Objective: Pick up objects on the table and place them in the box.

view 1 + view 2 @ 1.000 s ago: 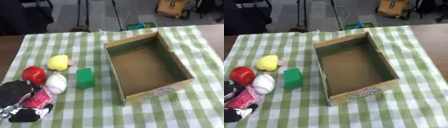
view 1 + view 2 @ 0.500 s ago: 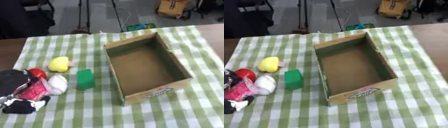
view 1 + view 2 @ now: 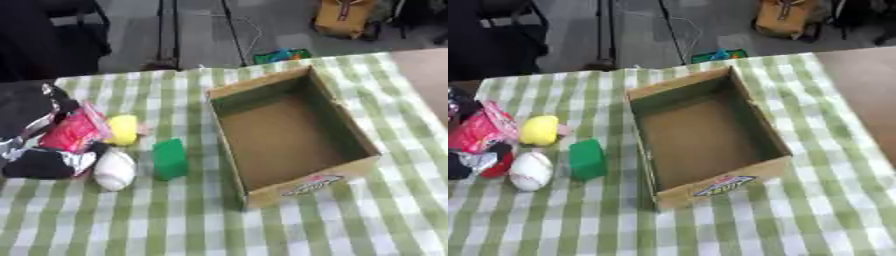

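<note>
Box is totally empty so far, so basically nothing's done yet; every object but the one in the left robot hand is sitting out on the surface [image 3: 710,225], a green-and-white checked cloth.

Nearest bit: the left robot hand [image 3: 44,160] over at the left edge, black and silver, holding a pink-red packet. Just right of the robot hand is a white ball [image 3: 530,171] that looks like a baseball; tucked between the two there's a bit of a red ball [image 3: 502,164] peeking out, touching or under the hand, hard to say. Next right is a green block [image 3: 586,159]; a bit further back, right beside the robot hand, a yellow lemon-ish thing [image 3: 539,130].

Well off to the hand's right is the cardboard box [image 3: 719,187]; there's a red and blue label on its near wall, but I can't read it.

Right robot hand isn't showing anywhere; five things left to move, I'd guess.
</note>
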Motion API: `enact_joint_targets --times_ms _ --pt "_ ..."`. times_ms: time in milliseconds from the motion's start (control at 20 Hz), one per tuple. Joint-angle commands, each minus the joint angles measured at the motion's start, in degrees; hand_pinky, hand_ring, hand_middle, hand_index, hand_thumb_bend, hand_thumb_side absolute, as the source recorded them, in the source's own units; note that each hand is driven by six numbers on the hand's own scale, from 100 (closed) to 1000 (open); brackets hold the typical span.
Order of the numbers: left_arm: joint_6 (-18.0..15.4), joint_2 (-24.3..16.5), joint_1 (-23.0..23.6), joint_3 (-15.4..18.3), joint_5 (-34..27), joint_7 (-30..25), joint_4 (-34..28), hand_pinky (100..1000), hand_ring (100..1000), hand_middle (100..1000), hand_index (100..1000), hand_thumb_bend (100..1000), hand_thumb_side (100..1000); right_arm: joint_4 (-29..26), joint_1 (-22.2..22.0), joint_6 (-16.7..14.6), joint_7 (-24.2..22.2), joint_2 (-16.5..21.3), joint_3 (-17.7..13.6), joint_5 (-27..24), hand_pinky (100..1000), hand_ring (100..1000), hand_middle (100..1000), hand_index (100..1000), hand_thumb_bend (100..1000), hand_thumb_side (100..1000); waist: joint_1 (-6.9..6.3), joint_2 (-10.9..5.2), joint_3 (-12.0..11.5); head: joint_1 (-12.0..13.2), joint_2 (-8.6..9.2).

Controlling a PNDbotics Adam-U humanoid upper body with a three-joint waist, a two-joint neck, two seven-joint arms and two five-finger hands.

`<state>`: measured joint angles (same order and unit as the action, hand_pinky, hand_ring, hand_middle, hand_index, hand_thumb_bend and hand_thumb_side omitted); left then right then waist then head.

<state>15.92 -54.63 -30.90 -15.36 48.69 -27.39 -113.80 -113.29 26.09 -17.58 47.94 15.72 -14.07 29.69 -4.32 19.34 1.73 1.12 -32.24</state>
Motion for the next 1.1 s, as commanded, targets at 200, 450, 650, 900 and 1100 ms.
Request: enact_joint_targets --times_ms 200,450,650,900,1100 --pt "-0.14 2.91 -8.62 -0.02 -0.47 -2.33 -0.79 358 405 444 653 100 722 -1.30 0.05 -0.37 -0.06 0.67 0.41 -0.14 567 679 594 702 100 859 0.22 -1.97 0.61 -0.04 -1.07" --pt "0.67 7.06 -16.01 -1.51 -0.32 -6.62 -0.79 343 400 437 649 100 726 -1.30 -0.14 -0.30 -0.48 0.59 0.74 -0.46 567 679 594 702 100 858 0.05 -2.39 1.28 -0.24 -1.35" --pt "1.26 10.00 -20.42 -2.34 -0.36 -8.51 -0.18 323 390 424 638 100 731 -1.30 -0.22 -0.33 -0.80 0.54 1.00 -0.69 567 680 594 702 100 857 -0.17 -2.72 1.84 -0.03 -1.48" --pt "0.47 14.82 -26.30 -3.88 -1.16 -7.81 5.94 288 373 402 621 100 739 -1.30 -0.24 -0.39 -1.30 0.32 1.46 -1.04 568 681 594 702 100 854 -0.51 -3.21 2.90 0.70 -1.82" --pt "-1.03 18.17 -29.43 -4.56 -1.95 -5.64 11.51 273 367 393 614 100 744 -1.30 -0.21 -0.37 -1.63 0.19 1.77 -1.29 568 681 594 702 100 852 -0.79 -3.44 3.69 1.25 -2.02"
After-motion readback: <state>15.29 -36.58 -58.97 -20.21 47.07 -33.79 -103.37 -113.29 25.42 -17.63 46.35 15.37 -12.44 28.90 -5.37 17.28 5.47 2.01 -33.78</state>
